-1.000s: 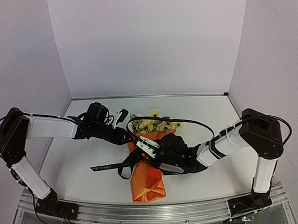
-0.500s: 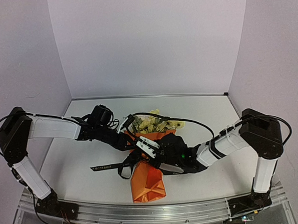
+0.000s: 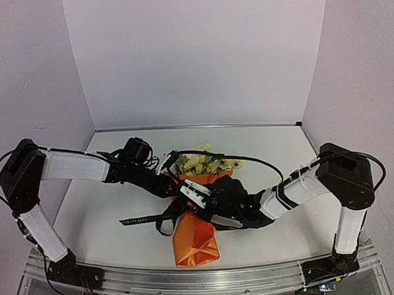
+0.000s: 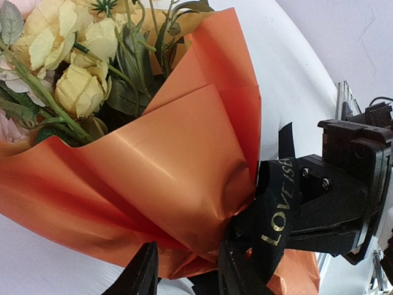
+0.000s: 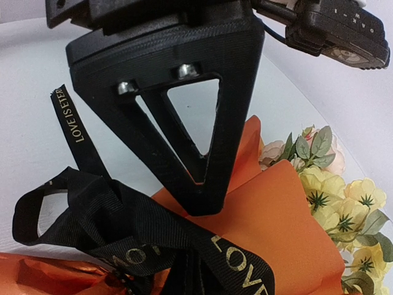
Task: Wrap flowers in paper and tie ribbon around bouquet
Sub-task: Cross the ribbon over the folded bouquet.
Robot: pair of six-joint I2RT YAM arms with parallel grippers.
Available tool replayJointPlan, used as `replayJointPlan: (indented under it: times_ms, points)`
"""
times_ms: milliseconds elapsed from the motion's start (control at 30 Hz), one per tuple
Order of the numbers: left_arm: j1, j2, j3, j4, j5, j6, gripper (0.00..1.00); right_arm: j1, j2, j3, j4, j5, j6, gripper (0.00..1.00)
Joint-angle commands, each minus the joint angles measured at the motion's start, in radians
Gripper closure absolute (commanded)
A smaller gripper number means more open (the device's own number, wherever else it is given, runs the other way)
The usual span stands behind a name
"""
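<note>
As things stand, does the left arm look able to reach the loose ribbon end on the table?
Probably yes: the ribbon end lies on bare table on the left arm's side, nothing covering it.

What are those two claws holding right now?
Left gripper is part open at the paper's gathered waist, holding nothing yet; right gripper is shut at the ribbon, grip unclear.

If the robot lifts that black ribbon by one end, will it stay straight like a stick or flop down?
Probably flop: the long narrow black fabric ribbon with light lettering bends into soft loops and folds. It looks thin and flat, so it is likely very light. Its woven surface should not be very slippery, I'd guess.
</note>
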Motion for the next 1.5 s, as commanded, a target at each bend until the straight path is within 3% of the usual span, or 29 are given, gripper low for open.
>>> replayJointPlan:
  times_ms: [0, 933, 1467]
  points:
    - [-0.023, -0.009, 0.042, -0.018, 0.033, 0.038, 0.65, 0.001, 0.021, 0.029, 0.009, 0.021, 0.008, 1.00]
    - [-0.042, -0.009, 0.040, 0.003, 0.059, 0.036, 0.65, 0.000, 0.007, 0.068, 0.009, 0.031, 0.025, 1.00]
    - [-0.042, 0.006, 0.049, 0.019, 0.063, 0.006, 0.76, 0.000, -0.022, 0.061, 0.009, 0.045, 0.051, 1.00]
